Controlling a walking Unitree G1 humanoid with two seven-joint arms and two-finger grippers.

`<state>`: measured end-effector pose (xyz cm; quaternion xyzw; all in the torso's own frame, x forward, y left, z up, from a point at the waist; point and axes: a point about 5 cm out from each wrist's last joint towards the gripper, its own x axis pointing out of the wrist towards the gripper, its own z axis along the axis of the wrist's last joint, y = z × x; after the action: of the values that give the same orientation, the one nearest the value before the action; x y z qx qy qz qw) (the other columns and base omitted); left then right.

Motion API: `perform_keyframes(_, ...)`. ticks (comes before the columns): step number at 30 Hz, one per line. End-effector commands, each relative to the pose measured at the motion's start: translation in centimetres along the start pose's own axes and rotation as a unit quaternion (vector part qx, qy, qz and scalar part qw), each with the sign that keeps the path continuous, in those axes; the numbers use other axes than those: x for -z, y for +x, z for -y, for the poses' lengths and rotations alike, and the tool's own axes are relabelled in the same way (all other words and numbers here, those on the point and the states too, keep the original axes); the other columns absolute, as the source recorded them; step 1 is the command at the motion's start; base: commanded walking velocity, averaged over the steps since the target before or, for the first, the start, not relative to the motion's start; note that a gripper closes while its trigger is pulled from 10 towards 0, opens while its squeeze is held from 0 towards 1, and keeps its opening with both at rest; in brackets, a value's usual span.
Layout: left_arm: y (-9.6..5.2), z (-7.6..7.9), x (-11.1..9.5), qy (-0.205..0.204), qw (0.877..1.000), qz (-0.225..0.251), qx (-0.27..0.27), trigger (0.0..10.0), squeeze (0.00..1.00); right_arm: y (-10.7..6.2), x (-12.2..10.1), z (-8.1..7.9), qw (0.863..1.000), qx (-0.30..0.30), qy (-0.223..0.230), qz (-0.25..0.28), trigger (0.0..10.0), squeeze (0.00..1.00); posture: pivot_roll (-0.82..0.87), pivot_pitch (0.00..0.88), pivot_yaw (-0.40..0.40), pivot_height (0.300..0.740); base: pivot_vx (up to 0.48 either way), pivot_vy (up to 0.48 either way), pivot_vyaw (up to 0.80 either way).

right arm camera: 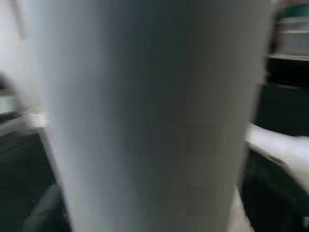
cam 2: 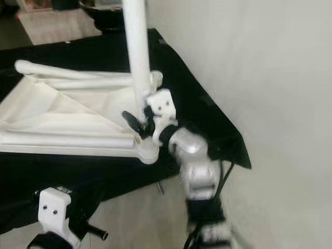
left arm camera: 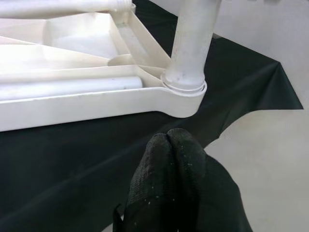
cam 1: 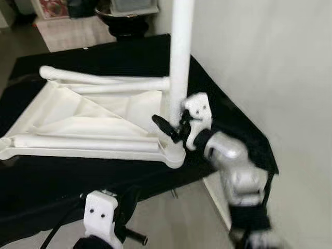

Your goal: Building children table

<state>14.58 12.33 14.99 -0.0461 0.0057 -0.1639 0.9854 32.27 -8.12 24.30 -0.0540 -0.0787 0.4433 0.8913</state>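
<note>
A white children's table top [cam 1: 78, 116] lies upside down on a black cloth [cam 1: 104, 54]. One white leg [cam 1: 180, 57] stands upright in the near right corner socket [left arm camera: 186, 92]. Three loose legs [cam 1: 104, 79] lie along the frame's edges. My right gripper [cam 1: 169, 125] is at the base of the upright leg, open; one black finger [cam 1: 162, 124] shows in front of the leg, and the leg [right arm camera: 145, 116] looms close and blurred in the right wrist view. My left gripper [left arm camera: 169, 140] hangs shut and holding nothing above the cloth near its front edge, short of that corner.
A white wall [cam 1: 270, 62] rises close on the right of the cloth-covered surface. Pale floor [cam 1: 171, 218] lies below the front edge. At the back are a light rug [cam 1: 72, 31] and a dark round object [cam 1: 124, 21].
</note>
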Motion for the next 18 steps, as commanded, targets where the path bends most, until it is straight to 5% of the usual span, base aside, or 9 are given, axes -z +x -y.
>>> perform_keyframes(1,-0.1,0.0,0.5,-0.006,1.0,-0.011,-0.003,10.0,0.0,0.4,-0.6,-0.2,0.998,-0.066,-0.002,0.021,10.0,1.0,0.03,0.158,-0.011,0.74,0.0,0.0,0.0)
perform_keyframes(7,0.0,0.0,0.5,-0.006,1.0,-0.009,-0.004,10.0,0.0,0.5,-1.1,1.3,0.988,-0.151,-0.034,0.011,10.0,1.0,0.03,0.159,-0.014,0.74,0.0,0.0,0.0)
perform_keyframes(8,0.0,0.0,0.5,-0.006,1.0,-0.009,-0.005,10.0,0.0,0.5,-1.2,1.7,0.983,-0.179,-0.042,0.006,10.0,0.11,0.04,0.162,-0.014,0.74,0.0,0.0,0.0)
perform_keyframes(9,0.0,0.0,0.5,-0.006,1.0,-0.009,-0.005,10.0,0.0,0.5,-1.2,1.7,0.983,-0.179,-0.042,0.006,10.0,0.11,0.04,0.162,-0.014,0.74,0.0,0.0,0.0)
perform_keyframes(10,-0.1,0.1,0.4,-0.006,1.0,-0.009,-0.005,10.0,0.0,0.6,-1.3,2.2,0.978,-0.203,-0.044,0.0,10.0,0.0,0.04,0.164,-0.014,0.74,0.0,0.0,0.0)
perform_keyframes(18,-0.3,0.2,0.3,-0.005,1.0,-0.009,-0.006,10.0,0.0,1.9,-2.0,3.2,0.956,-0.292,-0.022,-0.009,10.0,0.0,0.07,0.178,-0.012,0.74,0.0,0.0,0.0)
